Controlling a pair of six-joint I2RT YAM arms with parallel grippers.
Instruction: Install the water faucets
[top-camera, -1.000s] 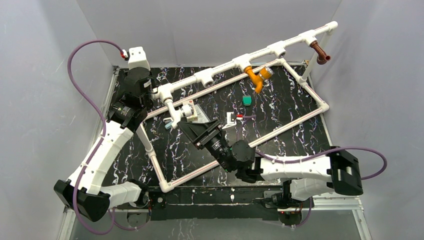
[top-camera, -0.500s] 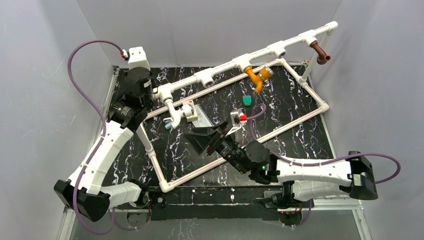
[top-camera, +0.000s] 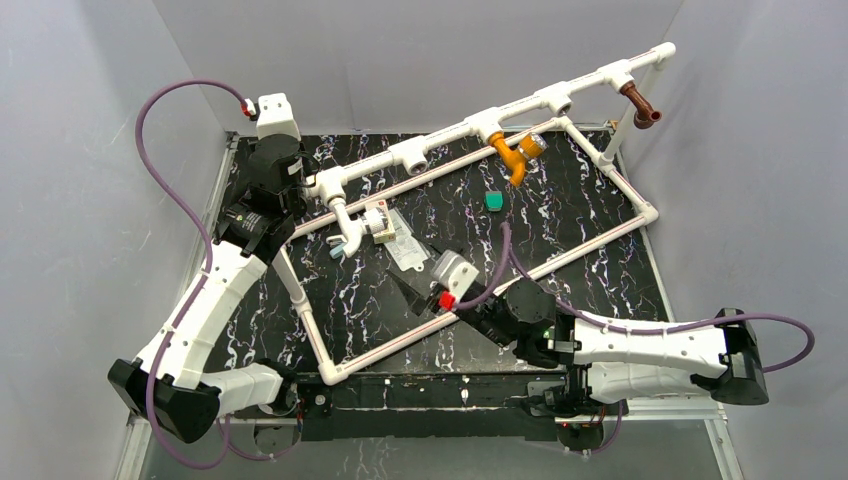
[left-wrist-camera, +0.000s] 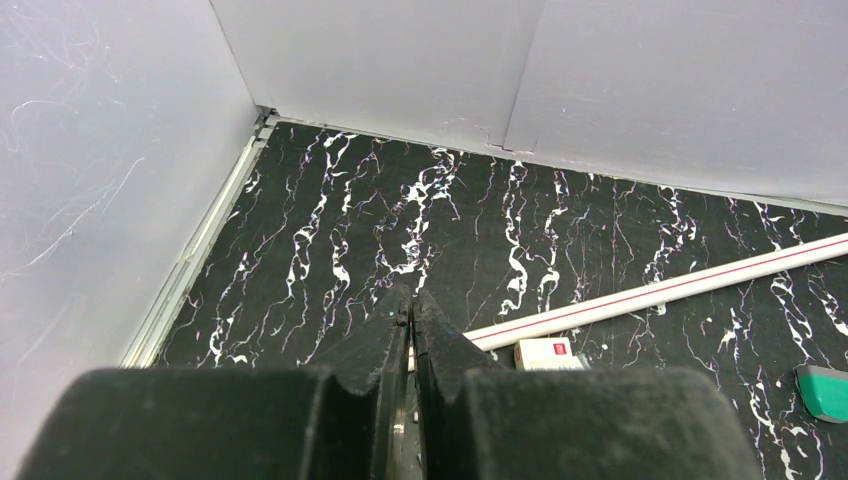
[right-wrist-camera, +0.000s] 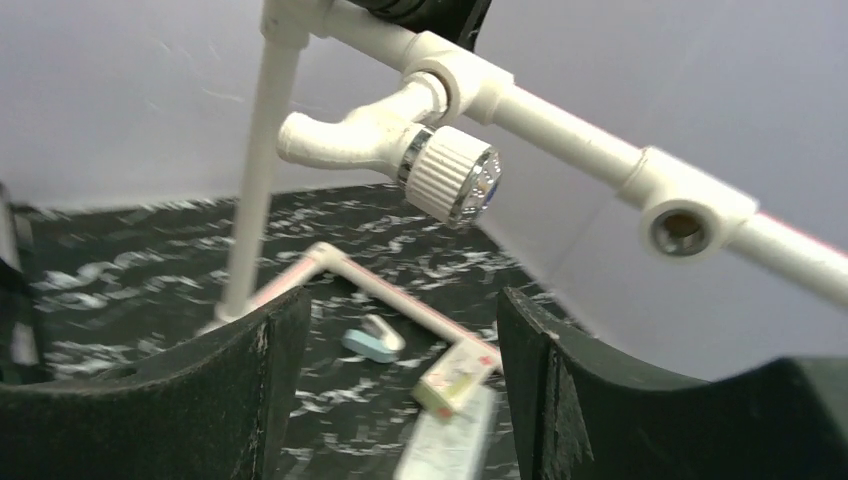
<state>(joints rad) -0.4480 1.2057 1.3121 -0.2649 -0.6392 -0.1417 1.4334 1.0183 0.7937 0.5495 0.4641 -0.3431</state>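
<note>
Right wrist view: right claw (right-wrist-camera: 400, 330) released, facing white faucet (right-wrist-camera: 385, 140); left claw (left-wrist-camera: 412, 312) clenched.

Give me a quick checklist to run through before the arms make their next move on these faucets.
1. White faucet seated in the pipe frame: ok.
2. Orange faucet mounted on the frame: ok.
3. Reddish-brown faucet mounted at the frame's right end: ok.
4. Right gripper open, empty, clear of the white faucet: ok.
5. Left gripper shut, nothing held: ok.
6. Faucets threaded fully tight: cannot tell.
</note>
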